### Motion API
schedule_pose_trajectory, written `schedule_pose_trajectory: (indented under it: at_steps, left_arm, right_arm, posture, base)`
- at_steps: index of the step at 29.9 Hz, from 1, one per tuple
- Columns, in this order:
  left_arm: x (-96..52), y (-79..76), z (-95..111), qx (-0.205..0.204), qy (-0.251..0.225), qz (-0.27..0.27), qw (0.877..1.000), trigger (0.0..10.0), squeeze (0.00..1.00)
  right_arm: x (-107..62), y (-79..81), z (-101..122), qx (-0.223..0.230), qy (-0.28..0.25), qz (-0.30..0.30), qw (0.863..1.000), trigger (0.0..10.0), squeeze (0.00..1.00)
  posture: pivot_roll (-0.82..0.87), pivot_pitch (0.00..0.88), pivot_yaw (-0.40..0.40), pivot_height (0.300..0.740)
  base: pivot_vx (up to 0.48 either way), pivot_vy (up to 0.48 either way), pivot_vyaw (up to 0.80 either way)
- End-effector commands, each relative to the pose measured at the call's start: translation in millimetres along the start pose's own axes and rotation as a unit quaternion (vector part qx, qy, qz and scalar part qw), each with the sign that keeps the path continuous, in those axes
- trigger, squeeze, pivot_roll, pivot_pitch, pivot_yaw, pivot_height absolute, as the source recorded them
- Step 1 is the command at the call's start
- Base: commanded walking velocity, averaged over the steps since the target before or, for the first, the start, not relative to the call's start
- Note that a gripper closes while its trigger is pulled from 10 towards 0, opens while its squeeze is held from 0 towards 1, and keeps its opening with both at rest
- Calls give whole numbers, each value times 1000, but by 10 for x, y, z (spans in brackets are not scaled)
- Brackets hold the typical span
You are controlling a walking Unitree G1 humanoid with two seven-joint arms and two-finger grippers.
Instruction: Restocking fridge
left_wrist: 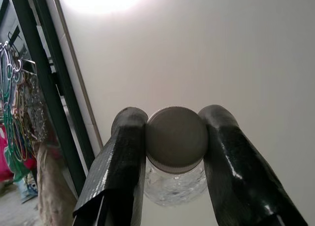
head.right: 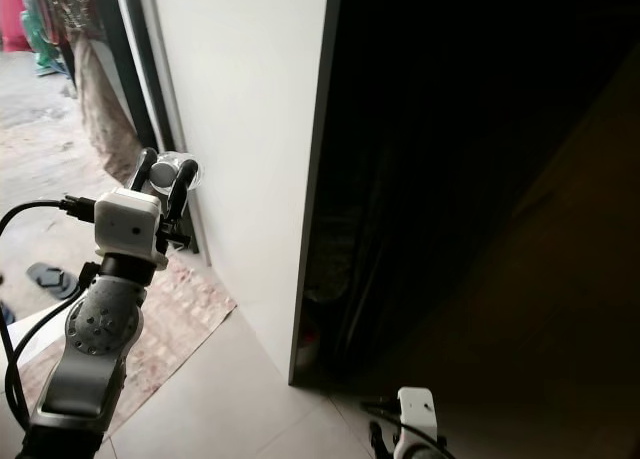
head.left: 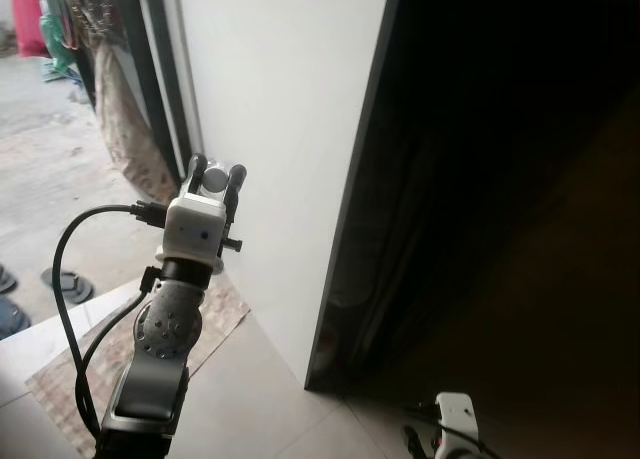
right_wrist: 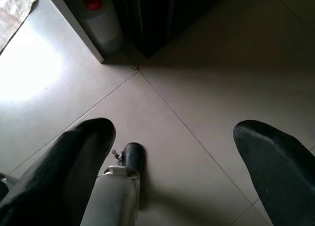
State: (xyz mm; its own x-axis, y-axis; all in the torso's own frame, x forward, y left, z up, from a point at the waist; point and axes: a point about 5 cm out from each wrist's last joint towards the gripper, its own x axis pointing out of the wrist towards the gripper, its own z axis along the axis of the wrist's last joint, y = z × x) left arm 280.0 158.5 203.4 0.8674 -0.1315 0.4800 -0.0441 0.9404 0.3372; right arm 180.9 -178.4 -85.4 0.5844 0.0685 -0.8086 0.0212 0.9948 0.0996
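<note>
Bottle [left_wrist: 176, 152] in left gripper [left_wrist: 174, 159], seemingly clear.

— What stands ahead of the raised left gripper [head.left: 218, 176]?
— A white panel [head.left: 280, 129], close in front of the bottle [left_wrist: 175, 152] clamped in its fingers. No way through there.
— And beside it?
— To the right, past the panel's dark edge [head.left: 350, 209], a deep, dark opening [head.left: 500, 179]; what fills it is too dim to tell.
— Lower down?
— Bare floor tiles [right_wrist: 197, 117] under the right gripper [right_wrist: 172, 152], fingers spread. A red-capped container [right_wrist: 101, 19] stands at the panel's foot.
</note>
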Motion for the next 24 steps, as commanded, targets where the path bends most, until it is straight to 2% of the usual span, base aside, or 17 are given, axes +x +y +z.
schedule_pose_trajectory:
  at_steps: [1, 8, 12, 16, 18, 19, 21, 23, 24]
  left_arm:
    - [16, 11, 37, -9, -9, 7, 1000, 10000, 0]
    - [-56, 28, -120, -7, 26, 9, 1000, 10000, 0]
    - [-132, 20, -337, -6, 81, 5, 997, 10000, 0]
    - [-197, -39, -521, -57, 123, -22, 991, 10000, 0]
    - [-256, -103, -666, -82, 163, -54, 982, 10000, 0]
    - [-330, -155, -798, -99, 200, -80, 971, 10000, 0]
    - [-382, -157, -867, -94, 214, -87, 968, 10000, 0]
    - [-582, -131, -1093, -103, 263, -82, 956, 10000, 0]
    - [-582, -131, -1093, -103, 263, -82, 956, 10000, 0]
  right_arm:
    - [-2, -3, -10, 3, 2, -1, 1000, 10000, 0]
    - [-1, 5, -10, 3, 0, 0, 1000, 10000, 0]
    - [-1, 8, -6, 2, -3, -1, 1000, 10000, 0]
    - [0, 15, -3, 7, -6, 0, 1000, 10000, 0]
    - [0, 16, 1, 8, -8, 1, 1000, 10000, 0]
    - [0, 17, 1, 7, -8, 1, 1000, 10000, 0]
    - [0, 18, 0, 8, -8, 1, 1000, 10000, 0]
    - [0, 15, 2, 11, -9, 0, 1000, 10000, 0]
    - [0, 15, 2, 11, -9, 0, 1000, 10000, 0]
  posture:
    - [131, 21, -60, 740]
    - [130, 27, -53, 740]
    - [130, 27, -49, 740]
    - [129, 29, -48, 740]
    - [129, 29, -48, 740]
    - [132, 27, -44, 740]
    - [128, 27, -42, 740]
    - [127, 28, -40, 740]
    - [127, 28, -40, 740]
  base:
    - [0, 0, -800]
    - [0, 0, -761]
    - [0, 0, 0]
    - [0, 0, 0]
    - [0, 0, 0]
    - [0, 0, 0]
    - [0, 0, 0]
    - [0, 0, 0]
    - [0, 0, 0]
